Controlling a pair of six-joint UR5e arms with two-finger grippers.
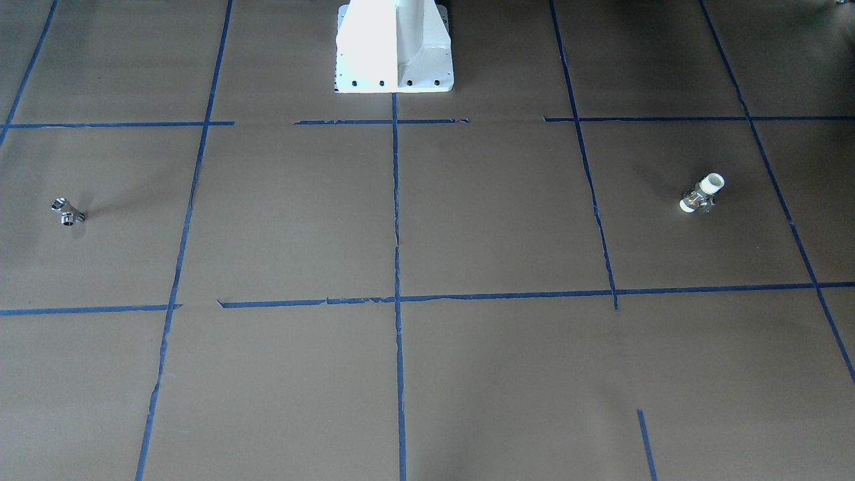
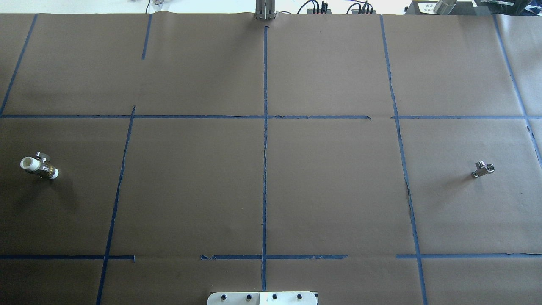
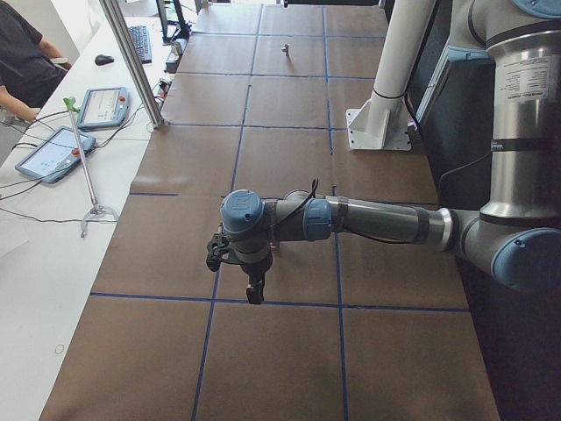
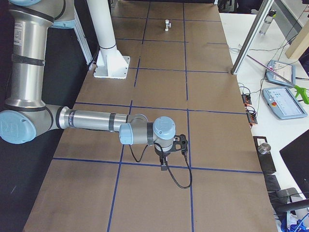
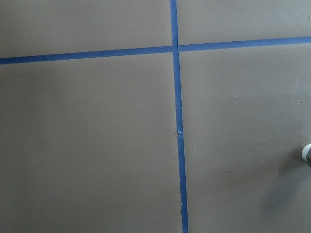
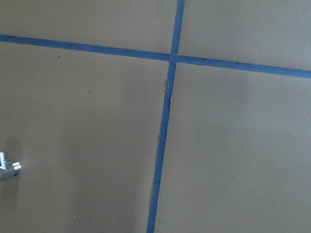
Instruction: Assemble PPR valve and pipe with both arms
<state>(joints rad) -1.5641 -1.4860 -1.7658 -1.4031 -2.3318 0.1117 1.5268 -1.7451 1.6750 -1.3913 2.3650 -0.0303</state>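
Note:
A brass valve with white PPR ends (image 1: 701,194) lies on the brown table on my left side; it also shows in the overhead view (image 2: 39,166), far off in the exterior right view (image 4: 167,24), and as a sliver in the left wrist view (image 5: 307,154). A small metal fitting (image 1: 67,212) lies on my right side (image 2: 482,169) (image 3: 285,48) (image 6: 7,170). My left gripper (image 3: 254,296) and right gripper (image 4: 164,167) point down over the table and show only in the side views. I cannot tell whether either is open or shut.
The white pedestal base (image 1: 394,47) stands at the robot's edge of the table (image 2: 262,298). Blue tape lines (image 2: 265,169) divide the brown surface into squares. Beside the table are an aluminium post (image 3: 131,61), tablets (image 3: 53,149) (image 4: 282,101) and a person (image 3: 22,53).

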